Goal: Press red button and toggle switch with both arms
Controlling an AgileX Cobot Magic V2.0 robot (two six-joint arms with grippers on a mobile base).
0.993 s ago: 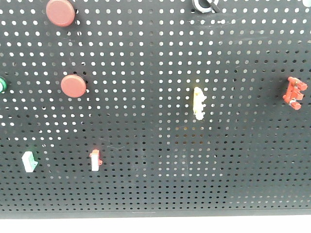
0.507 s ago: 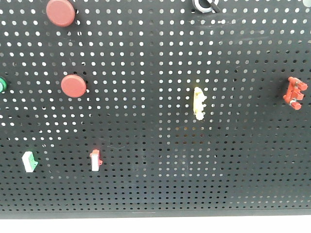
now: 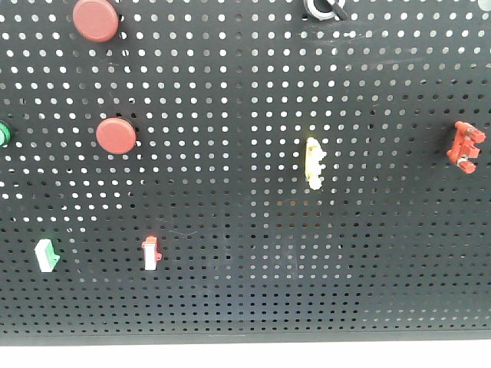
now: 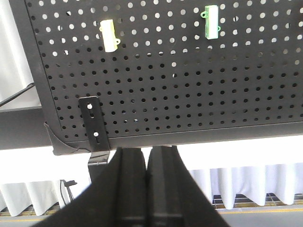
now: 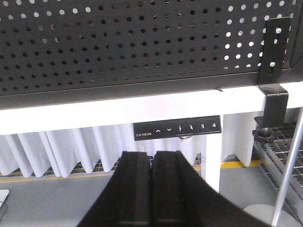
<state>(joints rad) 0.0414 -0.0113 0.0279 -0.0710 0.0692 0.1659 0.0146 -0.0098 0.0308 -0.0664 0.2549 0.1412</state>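
In the front view a black pegboard (image 3: 253, 299) carries two round red buttons, one at the top left (image 3: 96, 19) and one lower (image 3: 116, 136). Small switches are mounted on it: green-white (image 3: 47, 255), red-white (image 3: 150, 253), yellow (image 3: 313, 162) and red (image 3: 465, 147). I cannot tell which one is the toggle switch. Neither arm shows in that view. My left gripper (image 4: 147, 151) is shut and empty just below the board's bottom edge, under a pale yellow switch (image 4: 108, 35) and a green switch (image 4: 211, 21). My right gripper (image 5: 152, 153) is shut and empty, well below the board.
A green button (image 3: 4, 134) sits at the board's left edge and a black hook (image 3: 324, 8) at the top. Black brackets (image 4: 96, 123) (image 5: 274, 71) clamp the board to a white desk with a height control panel (image 5: 177, 128). White curtains hang behind.
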